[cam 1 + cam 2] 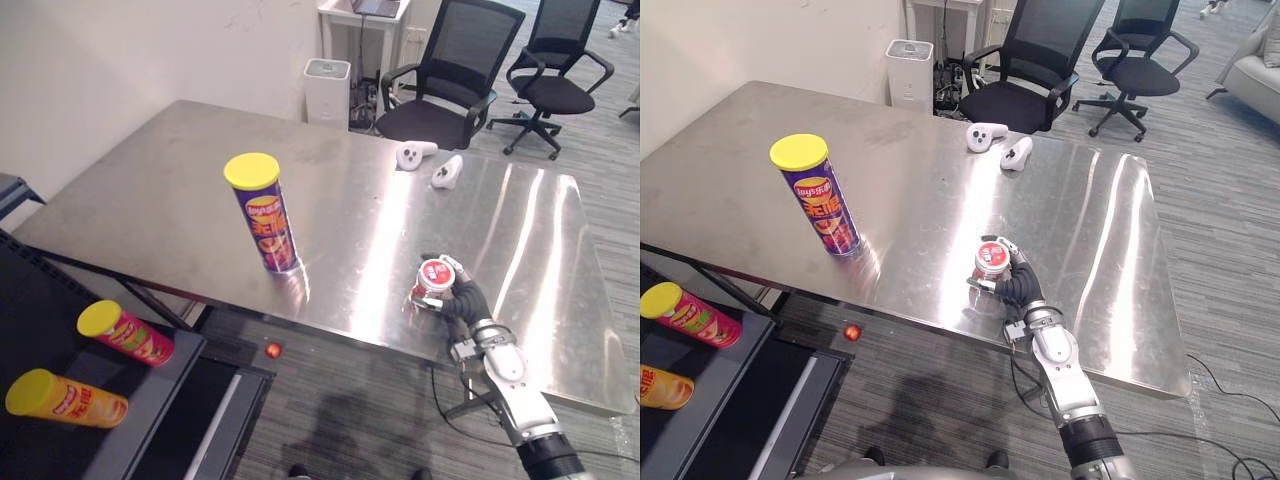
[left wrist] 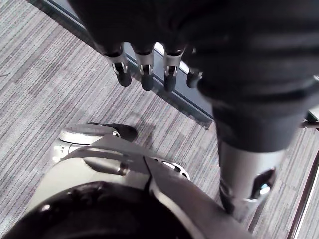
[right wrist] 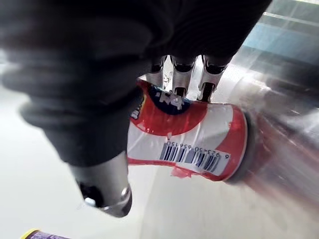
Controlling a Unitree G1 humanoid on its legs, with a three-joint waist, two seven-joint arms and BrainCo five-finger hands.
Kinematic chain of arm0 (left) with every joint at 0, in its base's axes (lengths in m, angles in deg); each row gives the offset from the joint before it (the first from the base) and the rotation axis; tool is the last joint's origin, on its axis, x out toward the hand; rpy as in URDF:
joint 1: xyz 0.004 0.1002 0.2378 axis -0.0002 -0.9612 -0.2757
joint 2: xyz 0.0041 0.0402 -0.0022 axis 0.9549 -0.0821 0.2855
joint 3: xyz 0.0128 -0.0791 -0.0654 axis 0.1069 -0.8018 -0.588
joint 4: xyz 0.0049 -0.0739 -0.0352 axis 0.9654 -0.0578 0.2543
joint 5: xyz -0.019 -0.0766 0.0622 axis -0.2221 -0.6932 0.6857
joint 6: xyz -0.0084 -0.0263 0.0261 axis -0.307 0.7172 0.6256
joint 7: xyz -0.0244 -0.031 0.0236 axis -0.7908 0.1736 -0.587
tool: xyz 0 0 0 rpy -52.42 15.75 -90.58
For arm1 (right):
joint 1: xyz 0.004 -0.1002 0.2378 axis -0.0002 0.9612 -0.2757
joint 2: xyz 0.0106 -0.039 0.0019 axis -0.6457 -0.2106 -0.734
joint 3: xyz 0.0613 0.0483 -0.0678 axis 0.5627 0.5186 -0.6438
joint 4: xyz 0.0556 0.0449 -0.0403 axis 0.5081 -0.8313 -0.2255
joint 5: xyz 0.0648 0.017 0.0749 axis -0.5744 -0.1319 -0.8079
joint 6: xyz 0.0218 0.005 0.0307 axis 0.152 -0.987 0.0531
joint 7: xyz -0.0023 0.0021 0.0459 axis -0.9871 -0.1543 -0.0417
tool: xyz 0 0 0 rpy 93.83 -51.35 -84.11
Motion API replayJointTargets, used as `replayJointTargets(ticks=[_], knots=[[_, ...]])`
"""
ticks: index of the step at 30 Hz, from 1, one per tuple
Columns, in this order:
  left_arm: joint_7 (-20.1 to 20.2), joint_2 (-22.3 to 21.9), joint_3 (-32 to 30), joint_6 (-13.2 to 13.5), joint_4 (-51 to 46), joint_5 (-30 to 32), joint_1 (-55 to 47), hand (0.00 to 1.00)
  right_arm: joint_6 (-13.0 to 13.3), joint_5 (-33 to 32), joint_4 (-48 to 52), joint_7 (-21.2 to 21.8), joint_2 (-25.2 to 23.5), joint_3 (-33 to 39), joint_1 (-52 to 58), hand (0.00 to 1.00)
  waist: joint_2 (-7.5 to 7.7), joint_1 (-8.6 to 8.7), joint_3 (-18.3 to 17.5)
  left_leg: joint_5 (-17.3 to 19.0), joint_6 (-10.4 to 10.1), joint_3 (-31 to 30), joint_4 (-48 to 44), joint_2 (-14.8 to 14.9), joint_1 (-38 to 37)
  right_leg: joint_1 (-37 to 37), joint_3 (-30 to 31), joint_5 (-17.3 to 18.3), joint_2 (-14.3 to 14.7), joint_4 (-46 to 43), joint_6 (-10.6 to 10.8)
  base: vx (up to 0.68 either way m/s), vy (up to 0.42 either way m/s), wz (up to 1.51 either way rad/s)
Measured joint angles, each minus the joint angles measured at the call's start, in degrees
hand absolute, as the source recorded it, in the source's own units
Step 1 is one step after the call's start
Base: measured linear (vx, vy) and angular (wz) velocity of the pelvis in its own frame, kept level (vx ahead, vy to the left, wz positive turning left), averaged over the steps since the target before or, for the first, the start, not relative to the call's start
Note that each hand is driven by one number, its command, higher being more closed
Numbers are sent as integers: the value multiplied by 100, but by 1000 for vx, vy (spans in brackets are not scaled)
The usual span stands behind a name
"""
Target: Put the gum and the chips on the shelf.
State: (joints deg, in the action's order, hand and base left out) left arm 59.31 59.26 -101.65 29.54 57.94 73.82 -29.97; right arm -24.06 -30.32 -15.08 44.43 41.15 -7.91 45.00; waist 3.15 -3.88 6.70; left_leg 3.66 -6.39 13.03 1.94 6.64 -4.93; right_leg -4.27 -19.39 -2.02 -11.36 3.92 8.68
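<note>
Left hand: the left hand (image 2: 146,69) hangs low over the grey floor (image 2: 45,74). Its fingers point down, loose and apart, and hold nothing. The dark cover hides the palm.
Shelf: the black shelf (image 1: 40,310) sits low at the robot's left, beside the table. The edges of the head views cut it off.
Cans on the shelf: a pink can (image 1: 125,333) and an orange can (image 1: 65,398) stand upright, a little apart. Both have yellow lids. In the right eye view the orange can is cut in half by the edge.
Red thing: a small red thing (image 1: 273,350) lies on the floor under the near table edge. It is too small to tell what it is.
Right hand: the right hand (image 1: 462,298) is at the near edge of the table (image 1: 180,190). Its fingers are curled around the gum tub (image 1: 433,277).
Gum tub: red and white, lid up, held in the right hand. The fingers hide part of its side. I cannot tell if its bottom touches the table.
Chips can: the purple chips can (image 1: 265,215) stands up straight on the table, well to the left of the gum tub. It has a yellow lid. No hand touches it.
Far side of the table: a white controller (image 1: 415,153) and a second controller (image 1: 448,172) lie close together.
Past the table: a white box (image 1: 327,92) stands on the floor by the wall. A black chair (image 1: 445,85) and a second chair (image 1: 555,70) have their tops cut off.
</note>
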Motion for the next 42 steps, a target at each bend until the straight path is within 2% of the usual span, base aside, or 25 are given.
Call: replayJointTargets(ticks=[18,27,32,39,42], knots=[[-7,-8,-210,-67,0,132,1,0,-26,105,57,-98,-3,0,-20,100,25,-13,13,-1,0,10,5,2,-28,-23,7,-2,1,2,-2,0,0,0],[-17,-4,-317,-105,0,194,1,0,-37,123,1278,-129,-2,82,-75,100,51,-2,5,-1,0,0,-3,6,-133,-144,-3,-3,-3,1,-3,-3,0,0],[-17,-25,-447,-113,10,208,0,0,-34,-13,1865,-98,-2,362,-72,100,72,18,-12,-9,1,-98,-20,10,-127,-190,-64,-2,-4,-23,-4,-27,-3,8],[-15,-132,-670,-126,17,203,-6,0,-26,-17,2080,-89,-27,468,-2,100,73,15,-12,-10,3,-134,-95,8,-106,-86,-55,39,-57,-311,-54,-8,5,2],[-17,-141,-708,-196,15,158,-5,0,-26,-18,2078,-94,-248,457,64,100,86,-13,-5,19,26,-169,-216,-1,-80,-64,-58,159,-108,-479,-47,-36,5,7]])
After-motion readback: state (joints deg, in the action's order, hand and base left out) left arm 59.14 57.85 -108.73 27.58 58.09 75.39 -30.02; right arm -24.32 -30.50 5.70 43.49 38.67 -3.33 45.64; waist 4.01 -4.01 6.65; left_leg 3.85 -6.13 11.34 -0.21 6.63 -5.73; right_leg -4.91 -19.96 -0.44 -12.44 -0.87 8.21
